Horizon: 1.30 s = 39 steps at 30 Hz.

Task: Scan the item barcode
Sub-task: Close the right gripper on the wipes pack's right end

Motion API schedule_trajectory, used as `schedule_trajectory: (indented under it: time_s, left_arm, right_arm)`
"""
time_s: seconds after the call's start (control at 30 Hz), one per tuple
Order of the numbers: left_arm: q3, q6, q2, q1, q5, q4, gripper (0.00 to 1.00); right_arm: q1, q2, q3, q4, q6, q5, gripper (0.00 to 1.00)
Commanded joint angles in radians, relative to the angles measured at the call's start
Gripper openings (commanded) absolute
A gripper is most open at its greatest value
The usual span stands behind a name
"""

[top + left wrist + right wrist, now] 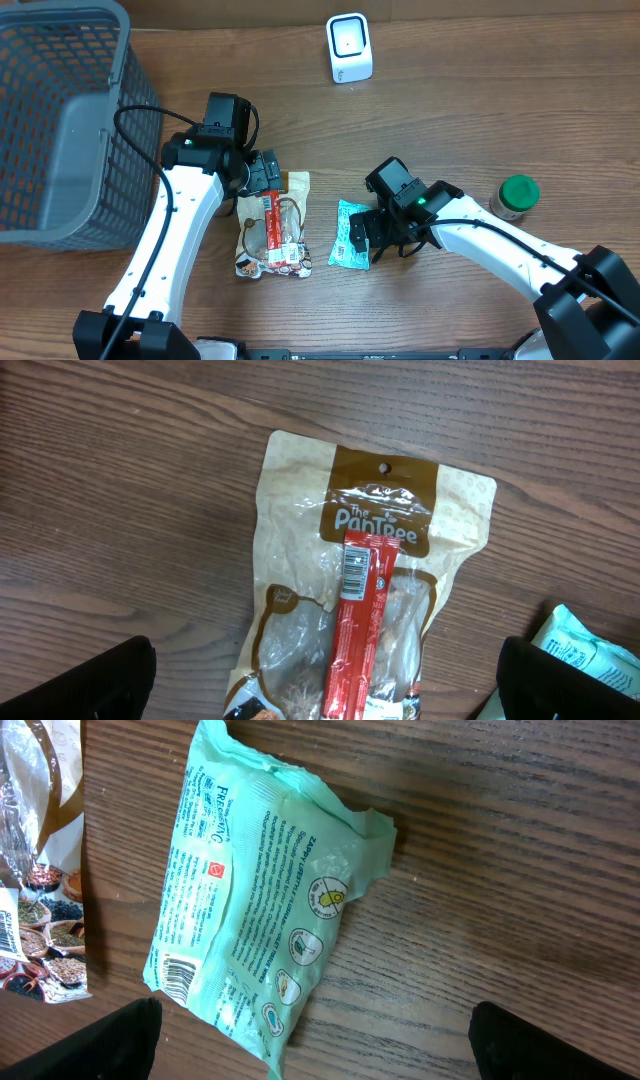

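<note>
Packets lie side by side near the front middle of the brown wood-grain table (470,90): a tan and brown pouch with a clear window (293,225) and, just to its right, a crinkled mint-green foil packet (345,240). A slim red stick sachet (358,630) lies lengthwise on top of the pouch, its small white barcode (354,568) facing up near one end. The mint packet lies printed side up and shows its own barcode (178,976) at one corner. The left gripper (268,180) hangs over the top edge of the pouch with its jaws spread wide, holding nothing. The right gripper (362,232) hovers at the mint packet's right edge, jaws equally wide and empty. A small white box-shaped scanner (349,47) stands well apart at the back of the table. A grey plastic mesh basket (60,120) sits at the far left, and a green-lidded jar (517,195) stands at the right.
</note>
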<state>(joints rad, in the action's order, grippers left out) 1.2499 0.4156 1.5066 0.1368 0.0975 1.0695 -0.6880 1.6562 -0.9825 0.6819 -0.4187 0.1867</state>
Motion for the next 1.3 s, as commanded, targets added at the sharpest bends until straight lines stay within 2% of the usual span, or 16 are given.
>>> schedule_trajectory:
  time_s: [0.0,0.5,0.73,0.9,1.1,1.27]
  left_arm:
    - [0.013,0.011,0.003,0.001,-0.005,-0.001,1.00]
    - [0.013,0.011,0.003,0.001,-0.005,-0.001,1.00]
    - [0.013,0.011,0.003,0.001,-0.005,-0.001,1.00]
    - [0.013,0.011,0.003,0.001,-0.005,-0.001,1.00]
    - [0.013,0.011,0.003,0.001,-0.005,-0.001,1.00]
    - [0.013,0.011,0.003,0.001,-0.005,-0.001,1.00]
  right_arm:
    - [0.000,-0.006,0.006,-0.004,-0.003,0.001,1.00]
    - [0.000,-0.006,0.006,-0.061,-0.003,0.013,1.00]
    - [0.002,-0.006,0.006,-0.056,0.011,0.098,1.00]
    - [0.023,-0.006,0.004,-0.075,0.057,0.209,0.95]
    - [0.072,-0.006,0.000,-0.143,0.055,0.201,0.89]
    - [0.080,-0.004,0.000,-0.172,0.049,0.120,0.85]
